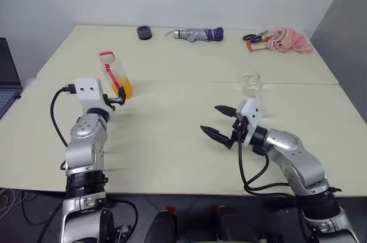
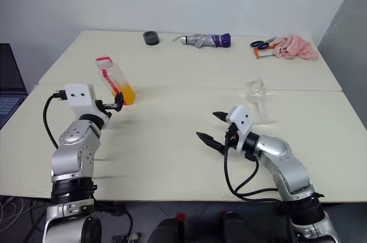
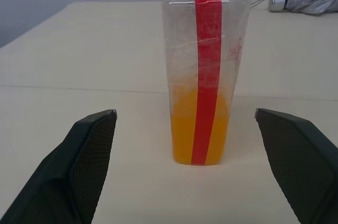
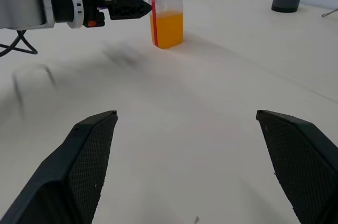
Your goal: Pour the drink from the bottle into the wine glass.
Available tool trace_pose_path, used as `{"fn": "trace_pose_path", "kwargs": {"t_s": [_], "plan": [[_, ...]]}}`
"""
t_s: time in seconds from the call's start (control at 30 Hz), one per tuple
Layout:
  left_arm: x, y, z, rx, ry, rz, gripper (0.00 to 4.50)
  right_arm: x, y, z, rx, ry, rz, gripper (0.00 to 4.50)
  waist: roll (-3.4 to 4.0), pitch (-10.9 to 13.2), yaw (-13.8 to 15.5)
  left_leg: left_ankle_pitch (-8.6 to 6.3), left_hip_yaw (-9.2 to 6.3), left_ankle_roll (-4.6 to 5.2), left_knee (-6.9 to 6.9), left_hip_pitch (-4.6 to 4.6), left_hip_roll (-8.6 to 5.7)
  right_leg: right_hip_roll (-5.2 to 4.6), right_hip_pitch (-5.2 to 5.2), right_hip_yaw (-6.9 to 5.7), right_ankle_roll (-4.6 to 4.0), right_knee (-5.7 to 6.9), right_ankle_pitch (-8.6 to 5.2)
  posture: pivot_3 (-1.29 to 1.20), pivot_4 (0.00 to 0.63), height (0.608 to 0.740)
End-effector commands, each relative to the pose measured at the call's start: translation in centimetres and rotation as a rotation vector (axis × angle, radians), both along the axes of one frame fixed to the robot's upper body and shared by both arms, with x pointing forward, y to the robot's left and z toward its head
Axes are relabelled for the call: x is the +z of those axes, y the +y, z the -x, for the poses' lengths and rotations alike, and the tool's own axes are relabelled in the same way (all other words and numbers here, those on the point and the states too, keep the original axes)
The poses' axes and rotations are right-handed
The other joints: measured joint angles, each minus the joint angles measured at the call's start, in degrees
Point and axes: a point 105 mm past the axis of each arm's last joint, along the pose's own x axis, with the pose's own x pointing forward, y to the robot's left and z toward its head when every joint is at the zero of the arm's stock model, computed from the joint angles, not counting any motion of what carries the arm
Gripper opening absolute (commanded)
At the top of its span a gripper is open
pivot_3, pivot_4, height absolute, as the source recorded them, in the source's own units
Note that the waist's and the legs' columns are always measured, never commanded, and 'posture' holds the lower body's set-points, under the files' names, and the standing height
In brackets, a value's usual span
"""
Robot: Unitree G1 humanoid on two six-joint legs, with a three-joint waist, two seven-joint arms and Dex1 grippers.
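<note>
Bottle [image 3: 206, 71]: small clear plastic bottle with a red strip down its side and a red-and-white cap, standing upright on the table [image 1: 172, 140], left of centre and toward the far side of the near tabletop. Drink [image 3: 200, 131]: orange liquid, filling roughly the lower third. Cap on, so nothing has been poured yet.

Left gripper [image 1: 118, 97]: level, pointing forward at the bottle, just beside it. Jaws wide, one finger to either side of the bottle in the left wrist view, not yet touching. Judged purpose: lined up to close on the lower body.

Wine glass [image 1: 251, 84]: clear stemmed glass, upright on the right half of the table, well apart from the bottle, empty as far as can be told. It stands where the bottle can be carried over to it.

Right gripper [image 1: 223, 122]: near the glass, on its near-left side, jaws wide and empty, aimed left across the table toward the bottle. Judged purpose: waiting to steady the glass or help with the cap; which, cannot be told.

Sundries along the far edge: dark round object [image 1: 144, 32], folded umbrella [image 1: 198, 34], scissors [image 1: 254, 36], pink cloth [image 1: 289, 40]. Well clear of the work.
</note>
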Motion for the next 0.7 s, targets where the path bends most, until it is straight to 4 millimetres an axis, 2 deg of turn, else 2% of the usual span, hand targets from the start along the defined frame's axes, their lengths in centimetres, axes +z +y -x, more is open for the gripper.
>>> {"fn": "trace_pose_path", "kwargs": {"t_s": [0.03, 0.5, 0.7], "plan": [[2.6, -0.4, -1.0, -0.041, -0.078, -0.027, 4.48, 1.6, 0.6, 0.1, 0.010, -0.059, -0.012, 4.50, 0.00, 0.00, 0.03, 0.00, -0.03, 0.00, 0.02, -0.03, -0.01, 0.00, 0.00, -0.03, 0.00, -0.01, 0.00, 0.00, 0.150, 0.740], [4.3, 0.1, -3.9, -0.048, -0.109, -0.038, 4.48, 2.8, 1.3, -0.4, 0.012, -0.092, -0.024, 4.50, 0.00, 0.00, -0.05, 0.00, -0.05, 0.00, 0.04, -0.05, -0.03, -0.02, -0.03, -0.07, 0.00, 0.01, 0.00, 0.00, 0.150, 0.740], [5.1, -0.1, -5.0, -0.051, -0.125, -0.051, 4.48, 3.2, 2.4, -0.1, 0.052, -0.093, -0.050, 4.50, 0.00, 0.00, -0.03, 0.00, -0.05, 0.00, 0.04, -0.08, -0.03, -0.02, -0.04, -0.08, -0.01, 0.00, 0.01, 0.00, 0.150, 0.740]]}}
